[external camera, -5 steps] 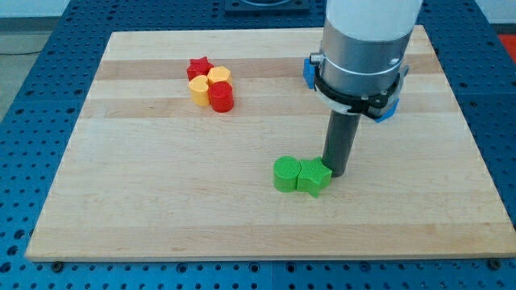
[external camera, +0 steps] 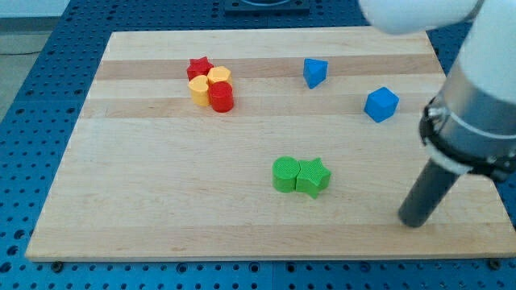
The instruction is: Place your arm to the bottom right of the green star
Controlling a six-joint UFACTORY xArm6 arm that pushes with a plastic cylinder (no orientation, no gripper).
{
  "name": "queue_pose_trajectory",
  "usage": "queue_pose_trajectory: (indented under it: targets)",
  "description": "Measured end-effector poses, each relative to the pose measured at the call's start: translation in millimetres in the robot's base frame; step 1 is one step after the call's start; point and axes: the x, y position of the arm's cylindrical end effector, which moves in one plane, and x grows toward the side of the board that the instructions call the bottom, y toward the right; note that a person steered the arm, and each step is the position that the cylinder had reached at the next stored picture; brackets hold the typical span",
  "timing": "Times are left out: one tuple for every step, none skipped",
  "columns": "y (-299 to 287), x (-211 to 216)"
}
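The green star (external camera: 314, 177) lies near the middle of the wooden board (external camera: 161, 185), touching a green cylinder (external camera: 285, 174) on its left. My tip (external camera: 414, 222) rests on the board well to the right of and below the star, apart from every block.
A red star (external camera: 199, 66), two yellow blocks (external camera: 200, 90) and a red cylinder (external camera: 222, 97) cluster at the upper left. A blue triangular block (external camera: 314, 72) and a blue cube (external camera: 381, 104) sit at the upper right. The board's bottom edge is close to my tip.
My tip has moved from touching the star's upper right side to the lower right of the board. The blue blocks, hidden before, now show. No block moved.
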Motion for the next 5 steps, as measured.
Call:
queue_pose_trajectory:
  targets:
    - [-38,2]
    - [-62,-1]
    - [-79,-8]
    - [-82,-21]
    - [-83,-30]
